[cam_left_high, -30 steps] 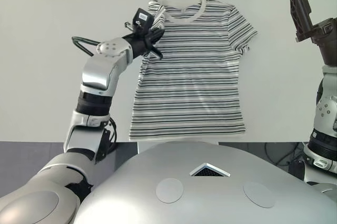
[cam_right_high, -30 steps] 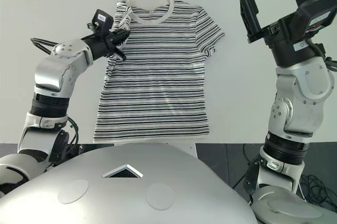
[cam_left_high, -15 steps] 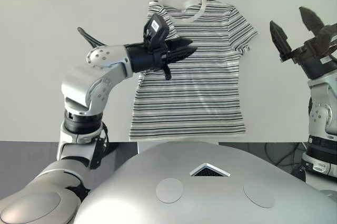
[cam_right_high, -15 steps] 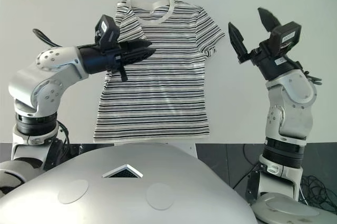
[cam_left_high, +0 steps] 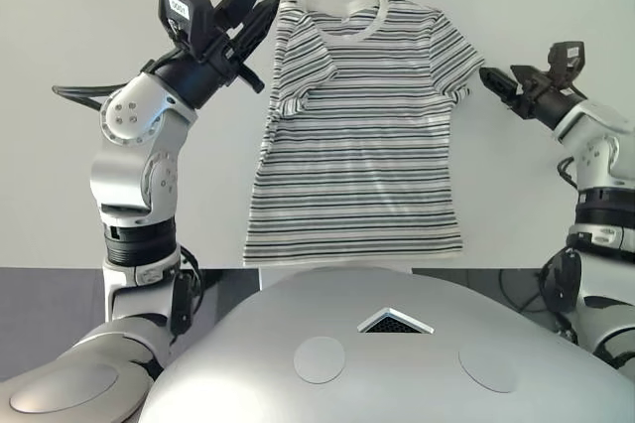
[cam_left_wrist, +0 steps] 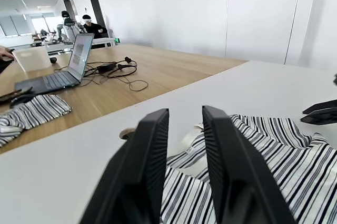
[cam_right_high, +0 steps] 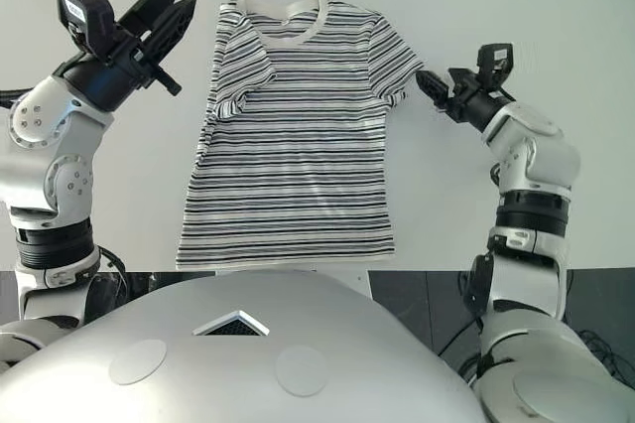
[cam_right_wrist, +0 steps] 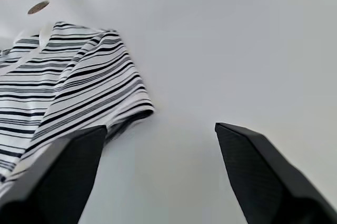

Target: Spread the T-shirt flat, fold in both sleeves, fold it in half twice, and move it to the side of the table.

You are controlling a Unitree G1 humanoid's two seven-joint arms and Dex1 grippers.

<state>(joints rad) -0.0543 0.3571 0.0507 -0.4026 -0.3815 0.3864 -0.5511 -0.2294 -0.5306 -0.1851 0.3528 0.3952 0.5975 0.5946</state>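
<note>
1. Leftmost, we are holding our left gripper [cam_left_high: 250, 4] raised off the table [cam_left_high: 79, 195], just left of the T-shirt's [cam_left_high: 367, 145] shoulder. Its fingers are parted by a narrow gap and are gripping nothing. We are judging that it is hanging clear so the cloth lies undisturbed.
2. On the housing behind that gripper, a small white label [cam_left_high: 177, 6] is facing us, and its print reads "0001".
3. The T-shirt is lying flat with its collar away from us and its hem toward us. Its left sleeve [cam_left_high: 298, 75] is lying folded in over the chest, so we are counting that fold as done.
4. Across the shirt's stripes we are finding no logo or wording.
5. The right sleeve [cam_left_high: 458, 54] is lying spread outward, not yet folded.
6. Just right of that sleeve, our right gripper [cam_left_high: 496, 85] is hovering low. Its fingers are spread wide and empty and are pointing at the sleeve's hem, placed, we are judging, to take it.
</note>
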